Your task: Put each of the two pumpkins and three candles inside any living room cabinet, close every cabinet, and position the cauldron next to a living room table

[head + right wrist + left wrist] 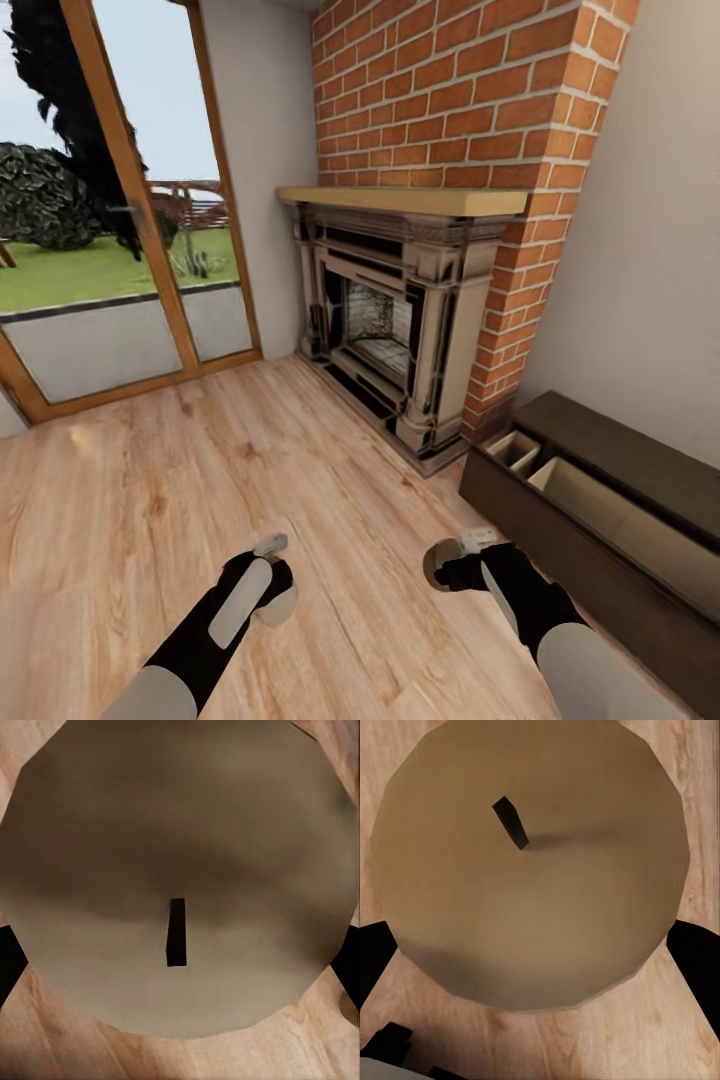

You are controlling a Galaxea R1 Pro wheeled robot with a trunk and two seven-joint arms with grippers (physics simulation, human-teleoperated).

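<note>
Candle A (529,870): greyish, dark wick, clamped in left tool (272,585) over wood floor (150,480) | Candle B (176,877): likewise clamped in right tool (447,565) | Cabinet (600,500): dark brown, just right of right tool; drawer pulled out, compartments showing | Brick fireplace (400,330) ahead; glazed door (110,220) at left

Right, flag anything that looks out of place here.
The cabinet by the fireplace has a drawer pulled out, its compartments bare. Each claw grips a candle: left claw on one candle, right claw on another. Nothing looks spilled or damaged.
</note>
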